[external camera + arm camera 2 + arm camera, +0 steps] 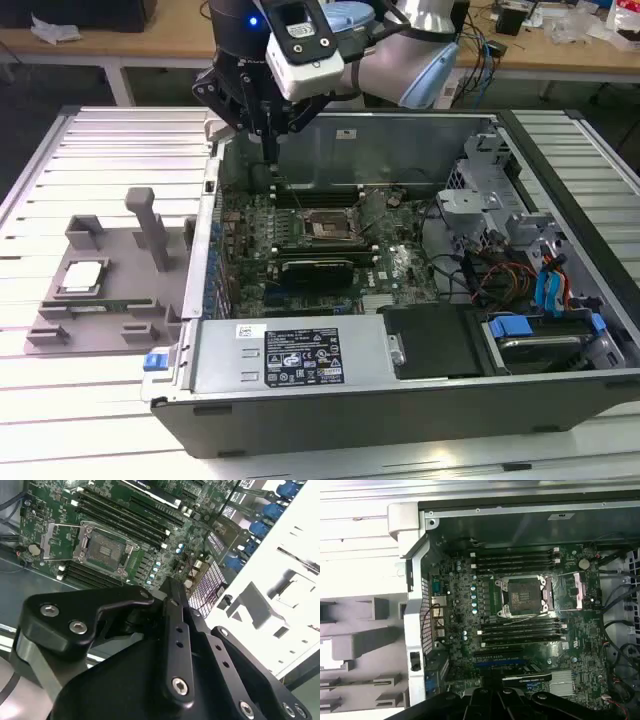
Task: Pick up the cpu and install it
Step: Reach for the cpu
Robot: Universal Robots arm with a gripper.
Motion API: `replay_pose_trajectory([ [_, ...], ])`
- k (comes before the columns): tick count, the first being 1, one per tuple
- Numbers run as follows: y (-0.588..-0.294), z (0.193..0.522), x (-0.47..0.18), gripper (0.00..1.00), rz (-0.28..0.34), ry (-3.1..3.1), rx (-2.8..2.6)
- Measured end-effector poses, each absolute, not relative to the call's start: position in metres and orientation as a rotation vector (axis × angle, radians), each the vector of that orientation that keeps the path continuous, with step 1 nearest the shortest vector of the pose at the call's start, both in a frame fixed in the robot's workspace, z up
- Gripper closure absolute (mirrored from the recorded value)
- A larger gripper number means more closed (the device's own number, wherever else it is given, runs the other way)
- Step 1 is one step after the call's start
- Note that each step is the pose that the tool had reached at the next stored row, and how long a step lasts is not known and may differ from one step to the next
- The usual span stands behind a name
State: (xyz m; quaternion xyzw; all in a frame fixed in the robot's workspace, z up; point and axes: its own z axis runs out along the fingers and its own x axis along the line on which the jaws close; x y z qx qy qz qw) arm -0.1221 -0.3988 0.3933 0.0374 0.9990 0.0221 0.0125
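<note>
Open computer case, CPU installation under way: my end effector (271,148) hangs point-down above the computer case (400,410), over its rear corner on the exterior view's left and clear of the board. It is closed.

Inside the case, below my end effector, lies the green motherboard (250,250). At the board's middle the CPU socket (522,596) sits uncovered, with its metal load plate (572,587) flipped open beside it. In both wrist views, rows of black memory slots (520,630) flank the socket.

The cpu (82,277), a silver-grey square, lies flat outside the case on a grey holder tray (115,250). The tray stands against the case's wall on the exterior view's left, well apart from my end effector. A green memory stick (100,305) lies on the same tray, just beside the cpu. Case and tray rest on the white slatted desk (110,150).
</note>
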Motion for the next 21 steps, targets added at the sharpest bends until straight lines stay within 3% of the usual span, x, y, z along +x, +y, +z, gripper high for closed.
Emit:
replay_pose_trajectory([
  [21,-0.399,0.393,-0.216,0.89,0.069,3.113,0.117],
])
